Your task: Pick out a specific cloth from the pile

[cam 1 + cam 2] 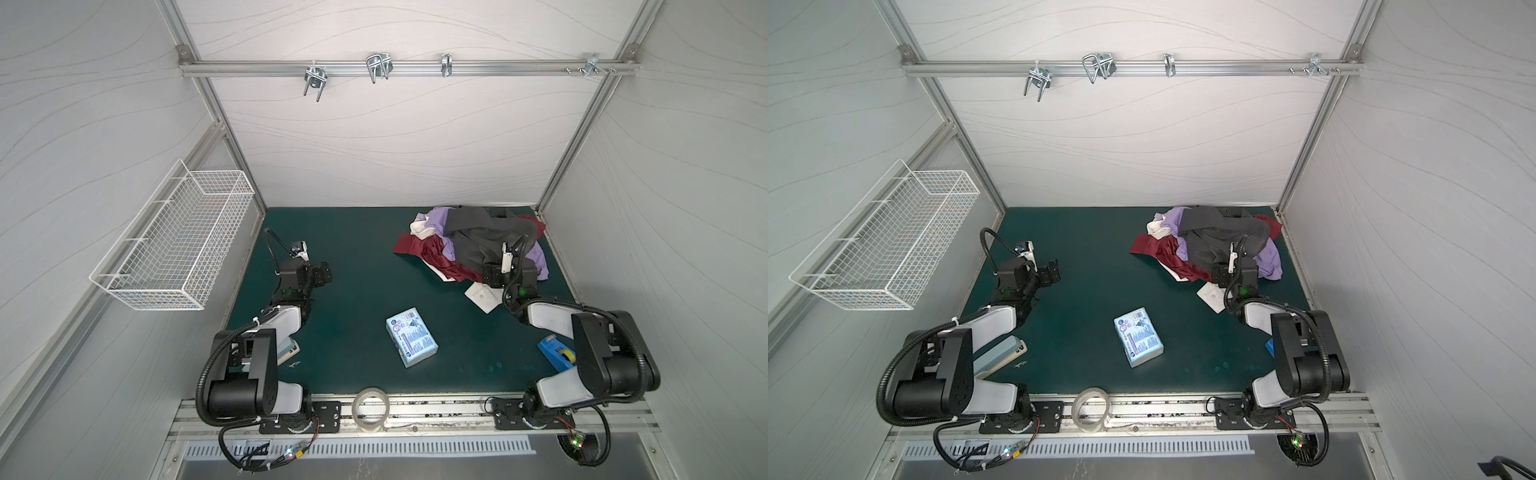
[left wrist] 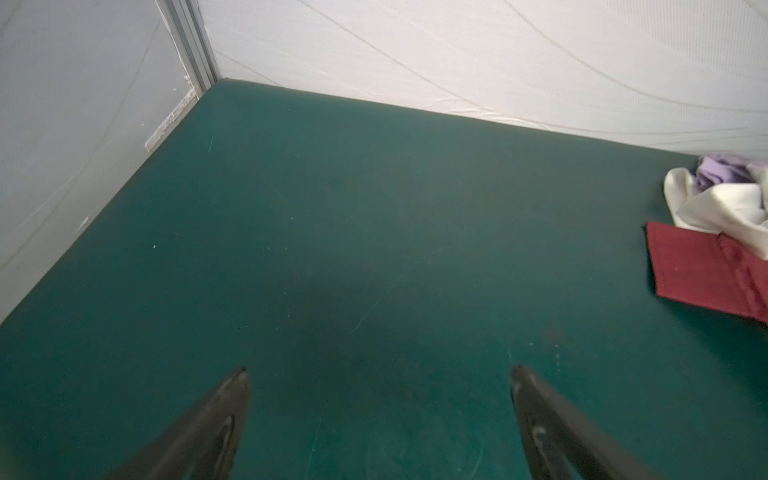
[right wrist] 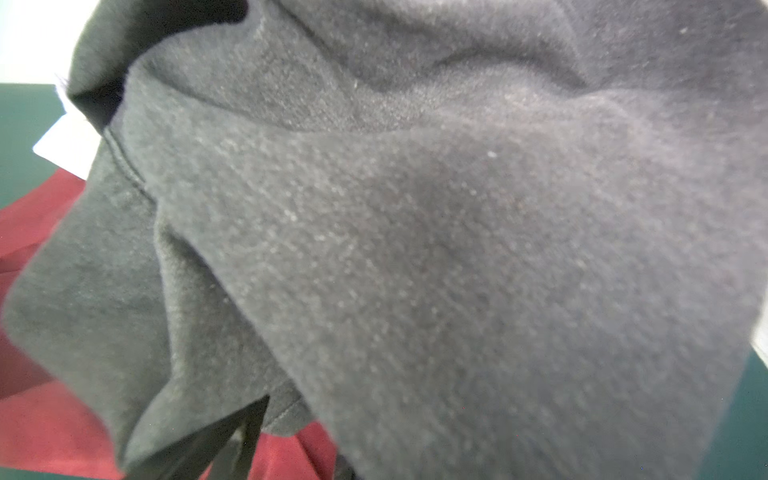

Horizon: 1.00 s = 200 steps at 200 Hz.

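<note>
The lavender cloth (image 1: 539, 259) lies in the pile (image 1: 432, 253) at the far right of the green table (image 1: 353, 257), mostly under the dark grey garment (image 1: 482, 232). My right gripper (image 3: 386, 386) is spread wide against this garment. My left gripper (image 2: 378, 370) is also wide, well apart from the pile.

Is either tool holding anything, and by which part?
Nothing held. Left tool open over the mat; right tool open, pressed against the dark grey garment without gripping it.

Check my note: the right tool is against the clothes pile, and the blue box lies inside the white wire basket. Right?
No: the blue box lies on the green mat, not inside the wire basket on the side wall. Both top views show it; the rest holds.
</note>
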Motion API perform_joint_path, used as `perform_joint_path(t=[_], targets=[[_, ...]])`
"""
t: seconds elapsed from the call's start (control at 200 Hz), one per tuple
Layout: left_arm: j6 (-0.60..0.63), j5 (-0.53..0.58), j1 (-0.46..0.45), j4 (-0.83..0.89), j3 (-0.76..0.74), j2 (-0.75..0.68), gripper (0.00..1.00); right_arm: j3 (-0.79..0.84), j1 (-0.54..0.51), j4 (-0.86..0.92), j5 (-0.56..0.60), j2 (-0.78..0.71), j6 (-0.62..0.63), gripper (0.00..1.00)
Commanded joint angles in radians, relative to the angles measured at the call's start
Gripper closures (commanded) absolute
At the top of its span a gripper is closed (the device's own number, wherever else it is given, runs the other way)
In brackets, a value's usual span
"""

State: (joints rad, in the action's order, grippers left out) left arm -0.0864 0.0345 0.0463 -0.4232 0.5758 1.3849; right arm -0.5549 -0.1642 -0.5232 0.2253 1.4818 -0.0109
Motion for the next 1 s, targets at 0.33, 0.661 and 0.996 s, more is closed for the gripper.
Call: perform_joint_path(t=[0.33, 0.661, 0.996], targets=[[-0.338, 0.050, -0.043, 0.416, 0.277, -0.168, 0.03, -0.181, -0.064, 0.467, 0.417, 0.016, -0.236, 0.01], [-0.170, -0.329, -0.096, 0.443, 0.228, -0.308, 0.02, -0.215, -0.142, 0.672, 0.632, -0.193, -0.324, 0.01], [-0.061, -0.674, -0.098, 0.534, 0.253, -0.318, 0.02, -0.247, -0.155, 0.746, 0.359, -0.482, -0.290, 0.06]])
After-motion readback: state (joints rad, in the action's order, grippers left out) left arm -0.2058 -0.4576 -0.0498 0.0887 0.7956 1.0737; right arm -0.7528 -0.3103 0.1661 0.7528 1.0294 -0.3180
